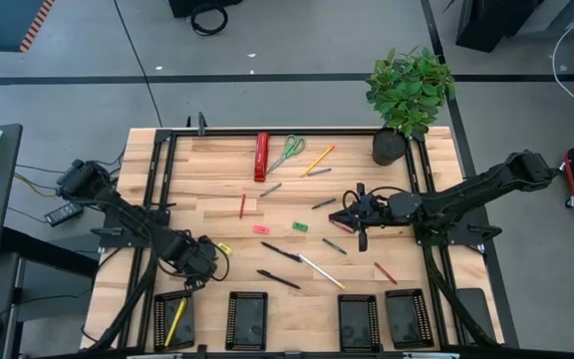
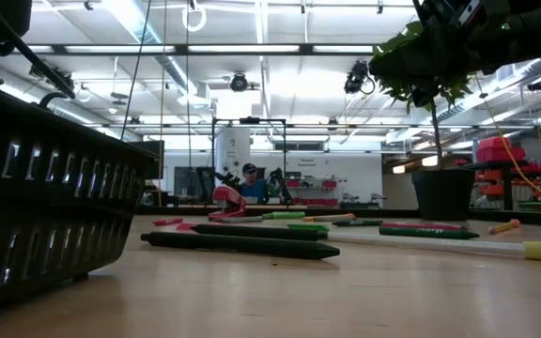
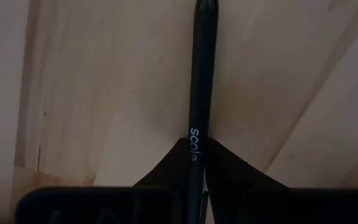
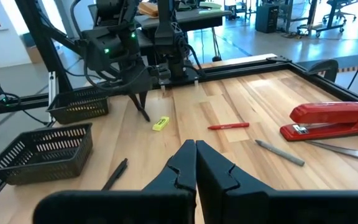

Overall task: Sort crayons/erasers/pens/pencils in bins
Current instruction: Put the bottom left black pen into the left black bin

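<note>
My left gripper [image 1: 200, 262] points down at the table's near left, just beyond the bins [image 1: 172, 319], shut on a black pen [image 3: 202, 81]. A yellow eraser [image 1: 223, 248] lies beside it. The leftmost bin holds a yellow pencil [image 1: 175, 321]. My right gripper [image 1: 352, 214] hovers shut over the table's middle right with nothing in it. Loose on the wood lie more black pens [image 1: 279, 279], pencils [image 1: 319, 158], red crayons [image 1: 242, 205], and pink [image 1: 261, 228] and green [image 1: 299, 227] erasers. My left gripper pinches the black pen's barrel [image 3: 194, 140] between its two fingers, one finger [image 3: 169, 162] on each long side. The fingers come from above, pointing down, and lie across the pen. The pen runs level along the wood; whether it is lifted I cannot tell.
A red stapler [image 1: 261, 157] and green-handled scissors [image 1: 287, 152] lie at the far middle. A potted plant [image 1: 407, 95] stands at the far right corner. A black frame [image 1: 162, 189] borders the table. Three more bins [image 1: 359, 319] line the near edge.
</note>
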`<state>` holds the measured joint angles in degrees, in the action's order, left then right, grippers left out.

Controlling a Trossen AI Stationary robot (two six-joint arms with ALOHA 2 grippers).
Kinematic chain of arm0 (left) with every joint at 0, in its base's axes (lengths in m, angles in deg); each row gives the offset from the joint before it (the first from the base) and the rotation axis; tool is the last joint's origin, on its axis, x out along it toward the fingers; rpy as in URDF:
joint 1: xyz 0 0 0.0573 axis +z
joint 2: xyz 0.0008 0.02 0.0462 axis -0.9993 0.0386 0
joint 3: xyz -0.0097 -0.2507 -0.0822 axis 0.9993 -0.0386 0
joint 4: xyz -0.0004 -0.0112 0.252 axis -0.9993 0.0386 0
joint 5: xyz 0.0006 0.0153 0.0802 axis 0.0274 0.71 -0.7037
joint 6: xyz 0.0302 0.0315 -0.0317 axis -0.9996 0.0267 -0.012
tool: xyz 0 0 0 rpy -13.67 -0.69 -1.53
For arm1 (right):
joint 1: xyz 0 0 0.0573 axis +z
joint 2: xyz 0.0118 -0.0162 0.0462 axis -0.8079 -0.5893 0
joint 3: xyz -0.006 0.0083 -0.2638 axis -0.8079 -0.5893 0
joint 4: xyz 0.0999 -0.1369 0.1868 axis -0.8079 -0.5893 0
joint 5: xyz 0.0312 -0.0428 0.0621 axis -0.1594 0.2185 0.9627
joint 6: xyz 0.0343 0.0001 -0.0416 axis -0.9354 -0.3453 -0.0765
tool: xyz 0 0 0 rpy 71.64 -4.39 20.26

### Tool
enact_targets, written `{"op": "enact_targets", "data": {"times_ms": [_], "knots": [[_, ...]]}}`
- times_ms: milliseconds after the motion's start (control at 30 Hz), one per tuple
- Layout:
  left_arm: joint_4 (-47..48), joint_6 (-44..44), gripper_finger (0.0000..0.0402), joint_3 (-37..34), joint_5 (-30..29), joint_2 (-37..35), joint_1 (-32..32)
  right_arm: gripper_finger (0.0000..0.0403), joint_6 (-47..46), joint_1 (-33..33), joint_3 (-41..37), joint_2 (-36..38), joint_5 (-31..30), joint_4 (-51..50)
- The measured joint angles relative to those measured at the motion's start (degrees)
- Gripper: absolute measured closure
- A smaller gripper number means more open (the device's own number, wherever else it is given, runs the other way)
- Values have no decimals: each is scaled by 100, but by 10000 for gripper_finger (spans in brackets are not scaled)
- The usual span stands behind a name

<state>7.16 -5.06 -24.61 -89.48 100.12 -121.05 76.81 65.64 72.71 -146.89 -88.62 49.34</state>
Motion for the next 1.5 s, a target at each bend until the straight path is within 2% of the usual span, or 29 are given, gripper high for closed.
{"op": "enact_targets", "data": {"times_ms": [167, 400, 533, 633, 900, 1133, 1333, 1500], "knots": [[146, 104, 345, 104, 10, 24, 4, 392, -7, 0, 0, 0, 0, 0], [1392, 166, 365, 949, -40, 33, 9, 392, -11, -2, 0, 2, 0, 55], [2272, 599, 355, 1609, 4, 29, 10, 392, -13, -2, 0, 2, 1, 87], [2785, 1360, 346, 2113, -58, 23, -100, 392, -127, -2, 0, 2, 2, 86], [2850, 3820, 364, 3063, -943, 17, -1342, 392, -544, 0, 0, 2, 3, 39], [2819, 6151, 351, 3106, -982, 130, -2660, 392, -660, 0, 0, 2, 4, -9], [2570, 7019, 356, 3106, -988, 450, -3454, 392, -662, 0, 0, 2, 4, 81], [2095, 7073, 351, 3107, -985, 897, -3612, 392, -662, 0, 0, 2, 4, 322]]}}
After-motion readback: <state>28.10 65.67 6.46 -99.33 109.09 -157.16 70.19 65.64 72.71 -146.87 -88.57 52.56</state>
